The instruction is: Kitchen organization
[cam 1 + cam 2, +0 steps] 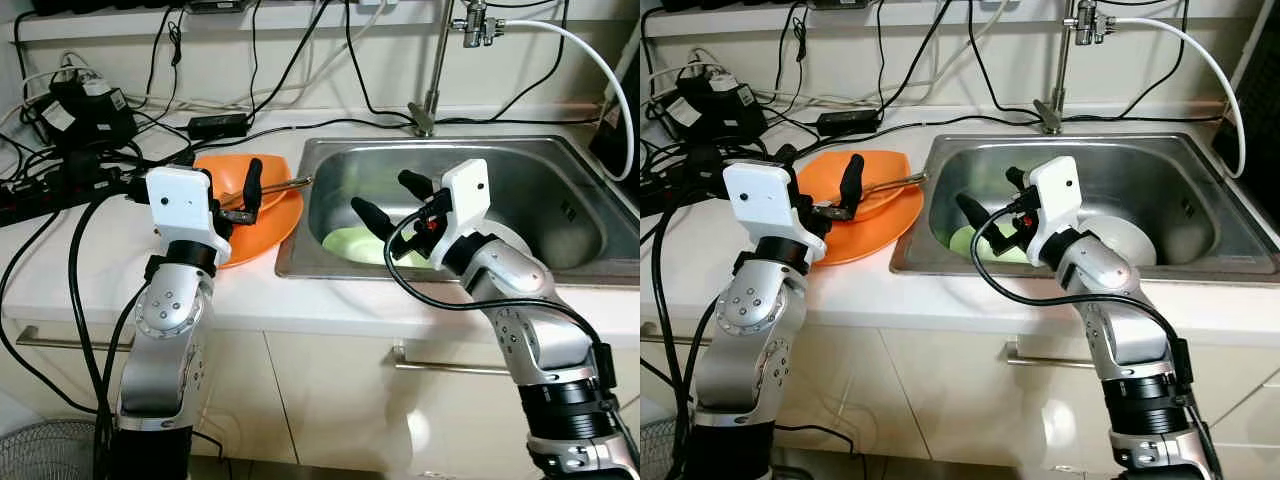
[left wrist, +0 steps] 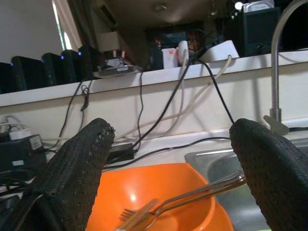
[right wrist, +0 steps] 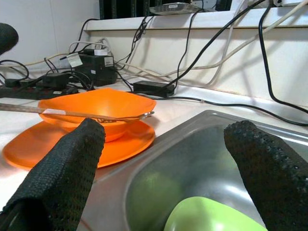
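On the counter and in the sink: both grippers spread wide, nothing grasped.

At left, the left gripper hovers with fingers apart over the orange bowl, which sits on an orange plate just beside the sink. A fork lies across the bowl, its handle running toward the sink. Further right, the right gripper, also released, hangs directly above the green dish on the basin floor, so the right arm is much the nearer to it.

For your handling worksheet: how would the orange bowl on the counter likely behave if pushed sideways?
The orange bowl sits on a smooth orange plate, so it may slide. Cutlery rests across its rim, so that would probably shift or fall. The bowl looks rigid, likely light plastic.
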Tool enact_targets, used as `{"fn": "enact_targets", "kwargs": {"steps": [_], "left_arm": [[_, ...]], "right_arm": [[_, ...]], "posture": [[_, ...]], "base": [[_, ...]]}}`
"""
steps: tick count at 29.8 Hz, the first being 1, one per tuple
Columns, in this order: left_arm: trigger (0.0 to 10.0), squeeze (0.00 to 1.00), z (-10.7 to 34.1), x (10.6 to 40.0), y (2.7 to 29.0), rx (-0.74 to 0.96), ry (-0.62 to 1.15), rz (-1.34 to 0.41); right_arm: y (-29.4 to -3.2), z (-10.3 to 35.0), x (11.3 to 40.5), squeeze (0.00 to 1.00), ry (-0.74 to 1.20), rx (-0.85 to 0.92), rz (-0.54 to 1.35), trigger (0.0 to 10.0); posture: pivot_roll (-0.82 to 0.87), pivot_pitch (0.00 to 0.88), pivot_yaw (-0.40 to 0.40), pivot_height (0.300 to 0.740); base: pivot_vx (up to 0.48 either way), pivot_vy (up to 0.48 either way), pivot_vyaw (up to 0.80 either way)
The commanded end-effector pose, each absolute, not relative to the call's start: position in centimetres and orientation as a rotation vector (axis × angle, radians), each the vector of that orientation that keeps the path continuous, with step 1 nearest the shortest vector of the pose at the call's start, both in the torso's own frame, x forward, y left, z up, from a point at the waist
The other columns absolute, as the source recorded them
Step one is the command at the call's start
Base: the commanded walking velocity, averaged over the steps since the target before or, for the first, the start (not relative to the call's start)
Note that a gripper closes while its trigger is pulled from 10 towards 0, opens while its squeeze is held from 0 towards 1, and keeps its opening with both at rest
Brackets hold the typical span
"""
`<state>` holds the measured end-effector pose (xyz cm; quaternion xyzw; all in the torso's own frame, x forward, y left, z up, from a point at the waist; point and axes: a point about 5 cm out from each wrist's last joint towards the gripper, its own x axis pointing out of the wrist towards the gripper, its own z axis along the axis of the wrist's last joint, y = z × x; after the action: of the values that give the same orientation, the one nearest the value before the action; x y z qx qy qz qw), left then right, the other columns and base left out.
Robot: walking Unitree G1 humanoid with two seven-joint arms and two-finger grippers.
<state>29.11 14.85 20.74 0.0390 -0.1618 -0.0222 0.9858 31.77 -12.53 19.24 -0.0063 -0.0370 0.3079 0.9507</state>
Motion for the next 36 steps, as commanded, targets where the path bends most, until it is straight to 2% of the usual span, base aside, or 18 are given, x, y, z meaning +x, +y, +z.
{"fn": "enact_targets", "kwargs": {"steps": [1,8,27,36], "left_arm": [[10.0,0.0,20.9,29.3,15.4,0.093,-0.33,0.003],[10.0,0.0,20.7,29.6,16.8,0.084,-0.305,0.081],[10.0,0.0,20.5,29.6,16.3,0.039,-0.296,0.062],[10.0,0.0,20.6,29.6,17.4,0.059,-0.295,0.129]], "right_arm": [[-12.4,19.8,32.0,0.0,-0.094,-0.001,0.623,10.0],[-12.1,19.8,31.8,0.0,-0.106,0.0,0.645,10.0],[-12.2,20.2,31.9,0.0,-0.128,0.005,0.625,10.0],[-11.7,20.6,31.9,0.0,-0.152,0.014,0.635,10.0]], "posture": [[-0.08,0.0,0.098,0.74],[-0.08,0.0,0.098,0.74],[-0.07,0.0,0.103,0.74],[-0.07,0.0,0.102,0.74]], "base": [[0.0,0.0,0.0],[0.0,0.0,0.0],[0.042,0.0,0.0],[0.0,0.0,0.0]]}}
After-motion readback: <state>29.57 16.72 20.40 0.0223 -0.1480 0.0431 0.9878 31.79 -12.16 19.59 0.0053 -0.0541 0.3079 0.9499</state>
